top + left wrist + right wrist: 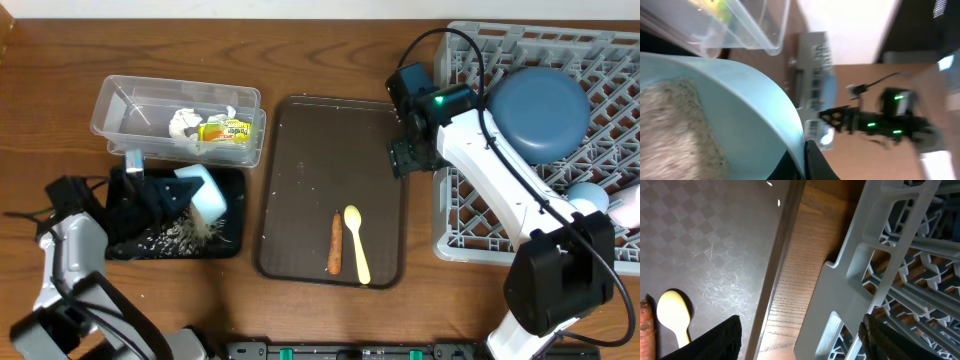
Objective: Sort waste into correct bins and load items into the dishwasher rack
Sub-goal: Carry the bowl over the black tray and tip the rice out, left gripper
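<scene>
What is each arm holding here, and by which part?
The left gripper pinches the light blue cup by its rim over the black tray. The right gripper, jaws open, holds nothing.

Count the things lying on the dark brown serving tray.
2. An orange-brown food stick and a pale yellow spoon lie side by side at the serving tray's end nearest the robot. The right gripper overhangs its far right edge, possibly hiding something small.

White arms [505, 185] carry black joints [412, 155], cables [478, 70], seemingly green lamps [437, 98].
</scene>
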`<state>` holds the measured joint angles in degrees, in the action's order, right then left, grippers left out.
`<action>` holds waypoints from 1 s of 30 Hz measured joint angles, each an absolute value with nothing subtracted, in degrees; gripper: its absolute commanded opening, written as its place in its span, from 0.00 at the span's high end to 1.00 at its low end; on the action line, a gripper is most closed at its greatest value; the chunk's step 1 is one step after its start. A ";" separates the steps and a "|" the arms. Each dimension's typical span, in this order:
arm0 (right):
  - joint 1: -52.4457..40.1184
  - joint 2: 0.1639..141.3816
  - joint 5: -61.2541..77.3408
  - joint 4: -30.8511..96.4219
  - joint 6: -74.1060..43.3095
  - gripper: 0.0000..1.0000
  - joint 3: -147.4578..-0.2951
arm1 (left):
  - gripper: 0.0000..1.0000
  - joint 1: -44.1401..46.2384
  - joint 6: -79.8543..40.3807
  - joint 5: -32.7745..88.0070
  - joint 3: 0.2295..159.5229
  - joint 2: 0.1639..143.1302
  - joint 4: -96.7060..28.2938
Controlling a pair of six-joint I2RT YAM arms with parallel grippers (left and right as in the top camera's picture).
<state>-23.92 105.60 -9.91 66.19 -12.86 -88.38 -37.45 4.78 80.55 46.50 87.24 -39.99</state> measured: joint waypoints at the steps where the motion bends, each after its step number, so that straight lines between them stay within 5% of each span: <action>1: -23.92 105.60 -9.91 66.22 -12.86 0.25 -88.38 | 0.94 -38.17 4.78 82.04 46.46 87.88 -39.97; 30: -23.92 105.60 -9.91 66.19 -12.86 0.25 -88.38 | 0.94 -40.88 -12.56 83.92 46.46 90.24 -39.38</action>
<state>-23.92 105.60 -9.91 66.19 -12.86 -88.38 -40.88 -12.56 83.92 46.46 90.24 -39.38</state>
